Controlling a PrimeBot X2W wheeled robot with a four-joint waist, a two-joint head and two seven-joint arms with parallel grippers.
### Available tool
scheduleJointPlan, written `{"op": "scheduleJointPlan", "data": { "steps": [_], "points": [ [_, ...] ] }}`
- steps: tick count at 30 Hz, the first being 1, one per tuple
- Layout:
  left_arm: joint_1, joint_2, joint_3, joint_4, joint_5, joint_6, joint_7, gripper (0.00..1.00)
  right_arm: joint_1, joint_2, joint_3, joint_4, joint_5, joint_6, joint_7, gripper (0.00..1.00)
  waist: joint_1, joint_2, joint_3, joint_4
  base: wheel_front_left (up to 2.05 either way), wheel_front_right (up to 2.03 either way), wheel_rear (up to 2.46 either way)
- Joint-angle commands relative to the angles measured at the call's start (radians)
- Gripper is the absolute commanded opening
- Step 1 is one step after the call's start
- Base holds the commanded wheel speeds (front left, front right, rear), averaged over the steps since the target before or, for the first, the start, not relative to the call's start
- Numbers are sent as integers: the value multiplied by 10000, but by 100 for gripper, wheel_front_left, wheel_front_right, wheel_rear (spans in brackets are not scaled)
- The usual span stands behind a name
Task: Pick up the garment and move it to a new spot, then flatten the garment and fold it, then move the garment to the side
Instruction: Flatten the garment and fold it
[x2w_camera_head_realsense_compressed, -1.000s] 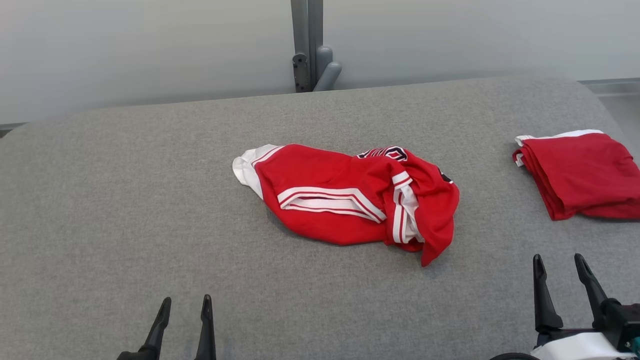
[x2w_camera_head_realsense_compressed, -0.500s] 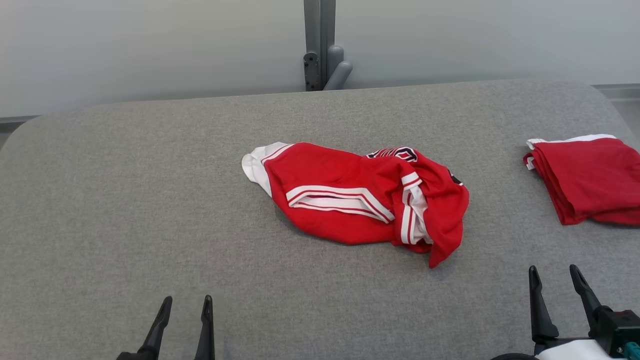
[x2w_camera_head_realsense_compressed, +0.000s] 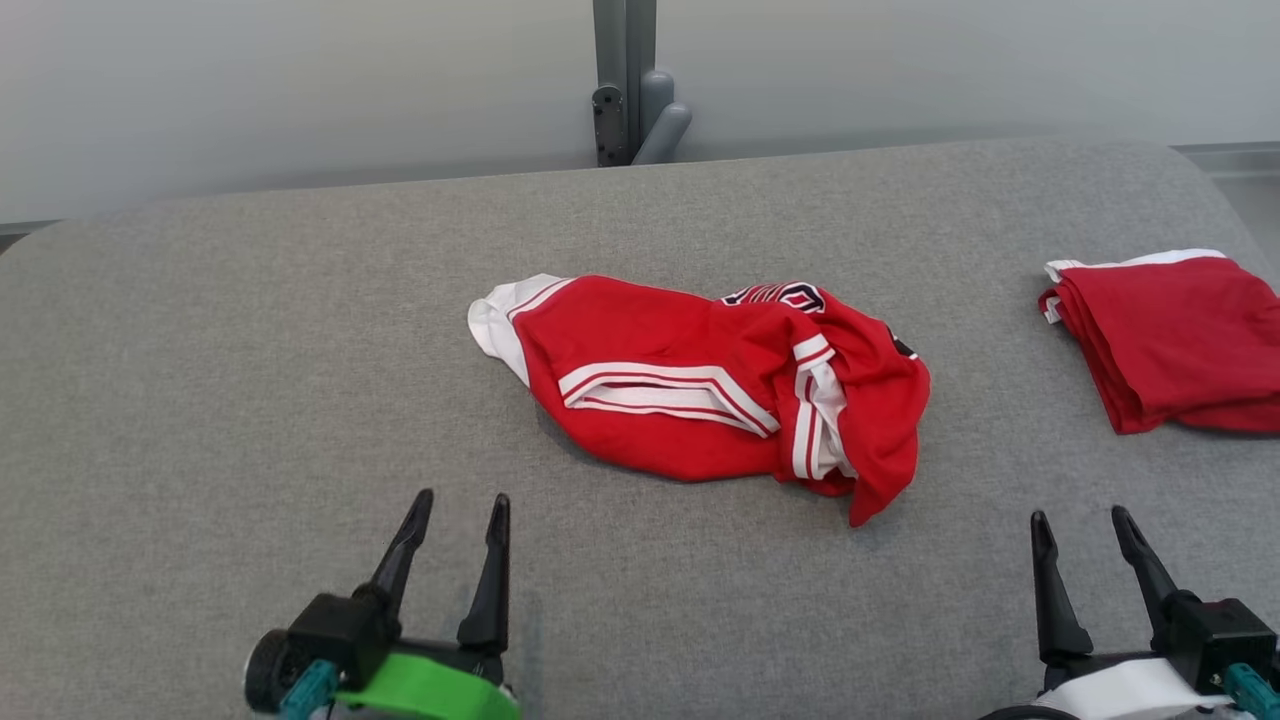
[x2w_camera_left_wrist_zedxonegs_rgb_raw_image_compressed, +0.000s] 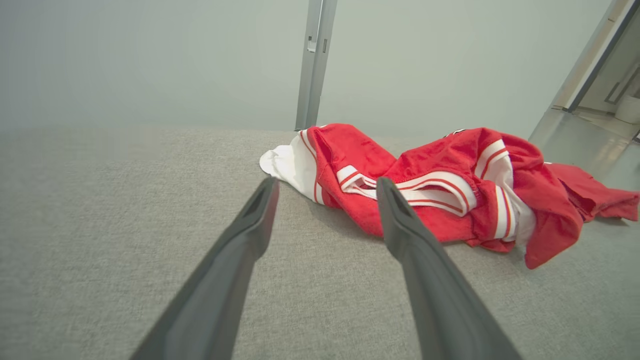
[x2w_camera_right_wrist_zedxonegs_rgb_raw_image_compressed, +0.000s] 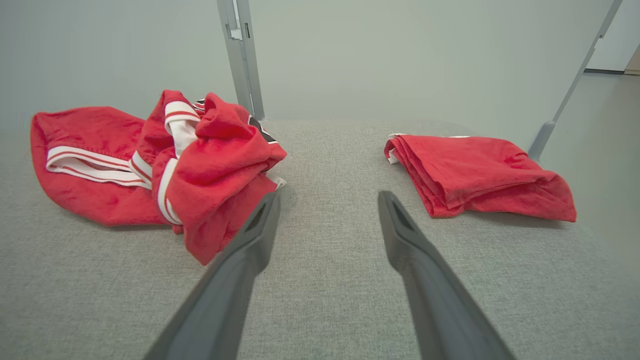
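Crumpled red garment lies mid-worktop. Left claw and right claw hover just short of the garment, both spread wide and empty. Folded red pile well off to its right.

**Current Layout**

The crumpled red garment with white stripes is lying at the middle of the grey worktop. A folded red garment is resting near the right edge, well apart. The left tool and right tool are hovering at the near edge, fingers standing apart and holding nothing.
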Motion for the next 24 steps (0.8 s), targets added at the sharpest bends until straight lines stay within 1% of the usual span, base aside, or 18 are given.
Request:
{"op": "scheduleJointPlan", "data": {
  "steps": [1,2,4,6,8,10,13,15,17,20,24],
  "points": [
    [-554,12,-409,411,-683,59,3,100,-181,-29,84,-97,-38,-4,-14,100,0,0,207,-205,0,0,0],
    [-554,12,-409,411,-683,59,3,100,-181,-29,84,-97,-38,-4,-14,100,0,0,207,-205,0,0,0],
    [-1215,13,-780,891,-1157,97,6,100,-347,-26,189,-169,-2,-4,-14,100,0,0,432,-382,0,0,0],
    [-1856,16,-1080,1502,-1585,92,6,100,-502,-29,250,-209,70,-4,-14,100,0,0,636,-594,0,0,0],
    [-2410,17,-1348,2259,-1787,118,8,100,-578,-27,286,-208,127,-4,-14,100,0,0,759,-824,0,0,0],
    [-2976,18,-1446,2988,-2068,138,5,100,-665,-30,295,-180,155,-4,-14,100,0,0,861,-1057,0,0,0],
    [-3694,18,-1357,3982,-2357,227,5,100,-772,-27,259,-164,194,-4,-14,100,0,0,1038,-1362,0,0,0],
    [-4059,18,-1248,4531,-2288,295,5,100,-788,-26,233,-168,218,-4,-14,100,0,0,1150,-1531,0,0,0],
    [-4348,18,-1125,5010,-2440,242,6,100,-856,-29,184,-145,227,-4,-14,100,0,0,1245,-1653,0,0,0],
    [-4713,39,-871,5566,-2403,266,6,100,-968,-24,195,-155,253,-4,-14,100,0,0,1405,-1770,0,0,0],
    [-5038,47,-533,5999,-2484,147,6,100,-995,-27,203,-167,316,-4,-14,100,0,0,1580,-1805,0,0,0]
  ]
}}
